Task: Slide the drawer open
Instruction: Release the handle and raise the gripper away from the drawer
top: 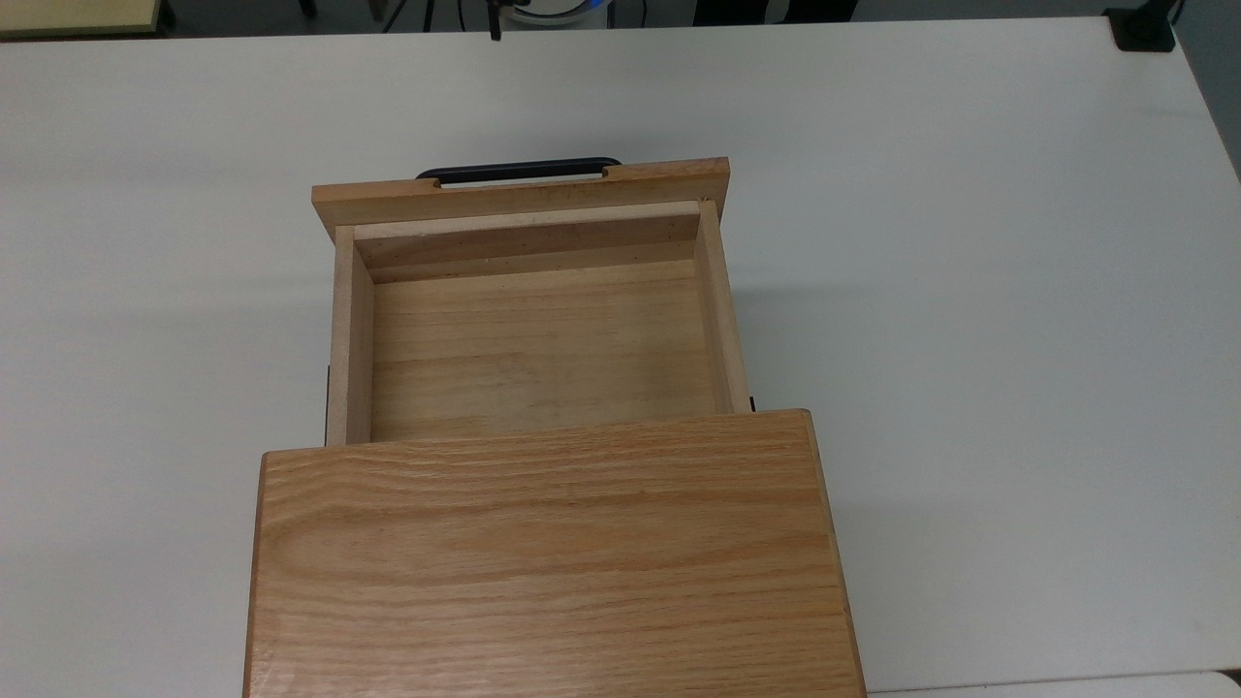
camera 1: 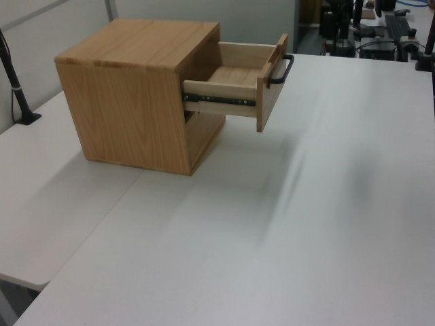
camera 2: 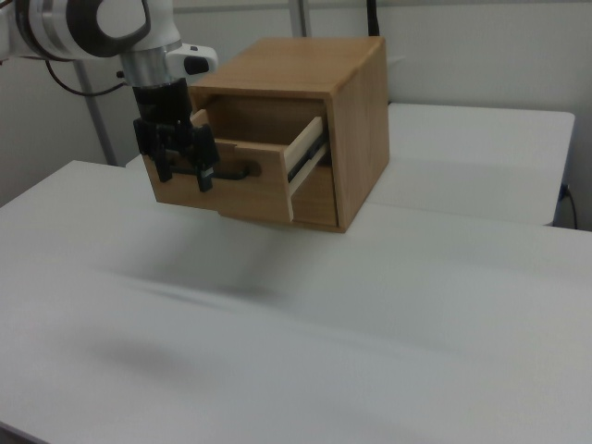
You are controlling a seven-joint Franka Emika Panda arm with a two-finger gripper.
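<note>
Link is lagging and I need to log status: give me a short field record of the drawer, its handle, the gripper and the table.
drawer: pulled well out of the cabinet, tray looks empty
handle: black bar on the front panel, nothing gripping it
slide rail: exposed along the drawer's side
gripper: open, in the right view in front of the drawer front, contact cannot be told
table: white, cabinet stands on it

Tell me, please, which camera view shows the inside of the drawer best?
The top view: it looks straight down into the drawer, showing its bare floor and walls. The left view shows a slice of the inside; the right view shows the front panel and one side.
</note>
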